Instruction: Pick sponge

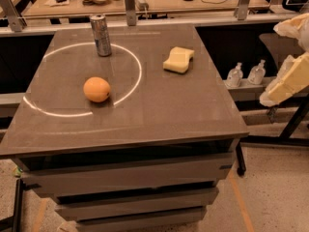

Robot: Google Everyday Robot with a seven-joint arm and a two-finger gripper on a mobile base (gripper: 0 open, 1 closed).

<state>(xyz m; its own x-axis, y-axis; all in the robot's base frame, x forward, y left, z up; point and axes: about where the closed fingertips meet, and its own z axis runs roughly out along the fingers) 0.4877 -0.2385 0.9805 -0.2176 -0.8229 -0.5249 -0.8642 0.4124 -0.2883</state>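
One end effector [288, 83] hangs beside the table [169, 112], well apart from the sponge [178, 60] — opening: fully open.

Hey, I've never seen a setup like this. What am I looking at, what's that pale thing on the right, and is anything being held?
This is a single camera view looking down on a grey table. The pale padded thing at the right edge is the robot's claw, hanging beyond the table's right side with nothing visibly in it. On the table are a sponge, which the robot is meant to pick up, an orange and an upright can. The orange sits inside a white ring, and the sponge lies outside it.
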